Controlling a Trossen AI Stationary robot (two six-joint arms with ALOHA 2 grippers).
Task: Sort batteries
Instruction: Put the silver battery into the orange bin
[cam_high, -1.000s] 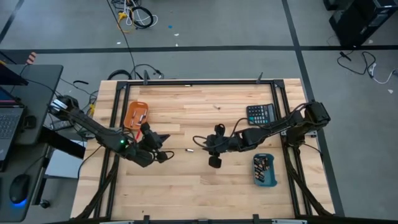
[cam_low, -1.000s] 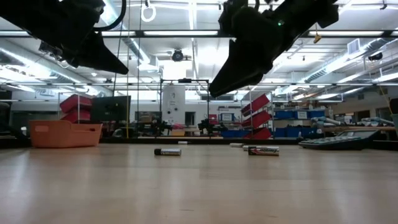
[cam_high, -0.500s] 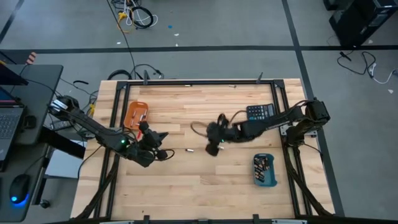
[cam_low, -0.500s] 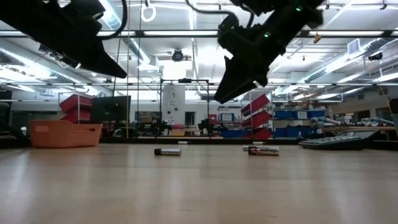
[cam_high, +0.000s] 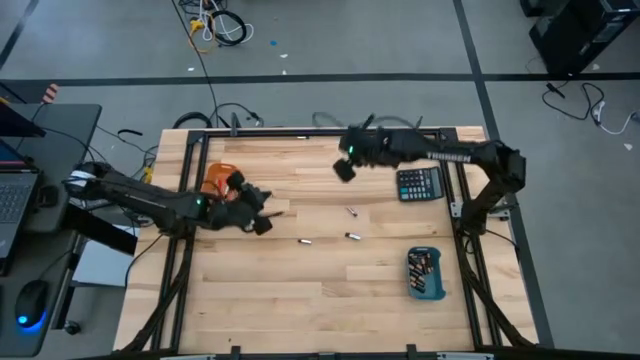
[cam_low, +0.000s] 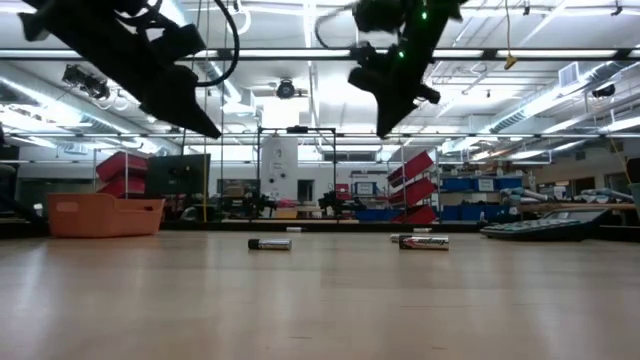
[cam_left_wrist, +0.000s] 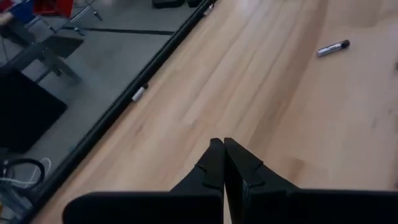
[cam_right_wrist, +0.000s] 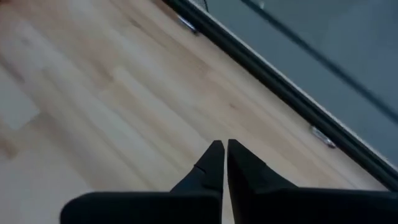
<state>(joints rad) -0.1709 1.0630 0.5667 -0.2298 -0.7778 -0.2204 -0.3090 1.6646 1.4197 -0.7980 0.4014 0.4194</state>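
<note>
From above, the left gripper (cam_high: 262, 222) hangs just beside the small orange plastic tray (cam_high: 213, 178), which probably is the place for one kind of cell, while the right gripper (cam_high: 343, 168) is near the far edge of the pale wooden table (cam_high: 330, 300), beside the black calculator (cam_high: 418, 184). Three small loose cylindrical batteries (cam_high: 352, 236) lie in the middle of the table, well apart from both grippers, and the blue tray (cam_high: 425, 273) at the right already holds many cells. The room around the loose cells is open. In the low view, two of the cells lie flat on the wood, both arms high above them. In each wrist view the fingers are closed together with nothing between them.
</note>
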